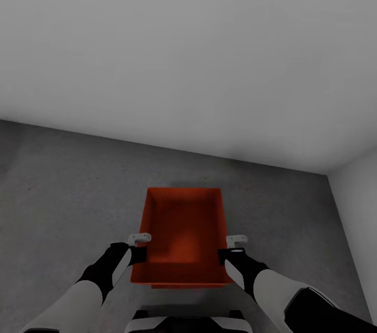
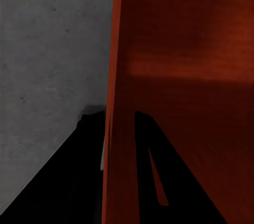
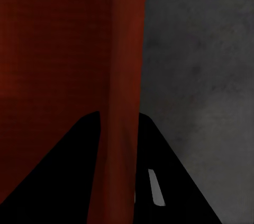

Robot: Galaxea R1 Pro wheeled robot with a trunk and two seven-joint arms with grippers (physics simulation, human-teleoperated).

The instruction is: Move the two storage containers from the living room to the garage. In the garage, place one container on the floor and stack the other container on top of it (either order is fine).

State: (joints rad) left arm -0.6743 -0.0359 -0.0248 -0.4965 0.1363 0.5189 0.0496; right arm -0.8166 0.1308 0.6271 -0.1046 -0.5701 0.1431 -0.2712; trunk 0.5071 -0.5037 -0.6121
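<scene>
Both pincers clamp the side walls of the storage container (image 1: 183, 233) — left pincer (image 1: 140, 245) at 9 o'clock, right pincer (image 1: 234, 247) at 3 — above the garage floor (image 1: 63, 191). Best lowered level, both arms together — releasing once it sits flat.

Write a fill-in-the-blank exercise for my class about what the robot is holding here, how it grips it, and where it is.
1. The open-topped rectangular container between the two arms is coloured ____.
2. Each tool, left tool and right tool, clamps one side ____ of the container between its fingers.
3. The mottled concrete floor below is dark ____.
4. The container's inside holds ____.

Missing words: orange-red; wall; grey; nothing
</scene>
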